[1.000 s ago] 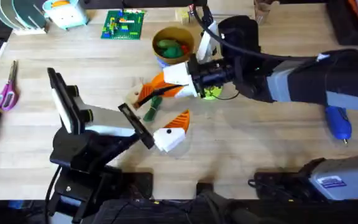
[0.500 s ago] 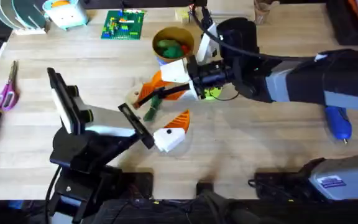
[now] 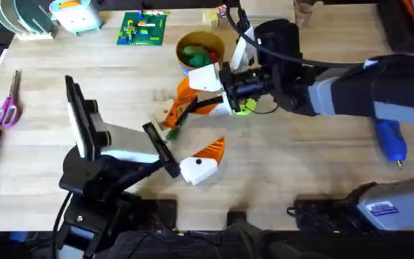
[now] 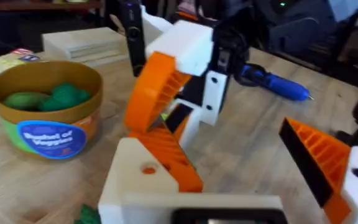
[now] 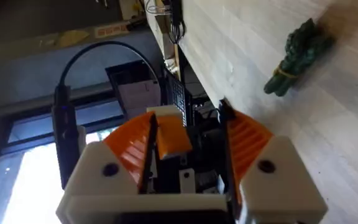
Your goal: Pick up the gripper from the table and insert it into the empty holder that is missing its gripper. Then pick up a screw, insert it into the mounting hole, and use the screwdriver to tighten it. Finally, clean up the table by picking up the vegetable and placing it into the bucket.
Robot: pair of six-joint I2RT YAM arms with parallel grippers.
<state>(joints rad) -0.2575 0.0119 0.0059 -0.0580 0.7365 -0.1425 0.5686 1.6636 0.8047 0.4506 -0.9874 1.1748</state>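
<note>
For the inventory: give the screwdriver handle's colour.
Bright blue; the screwdriver shows best in the left wrist view.

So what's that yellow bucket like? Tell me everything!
The bucket is a small round tub, tan-yellow and plastic-looking, with a blue label on its side. It stands upright on the far part of the wooden table, with its top open. Inside are green toy veggies, with a bit of red visible from overhead. Nothing is holding it.
</note>
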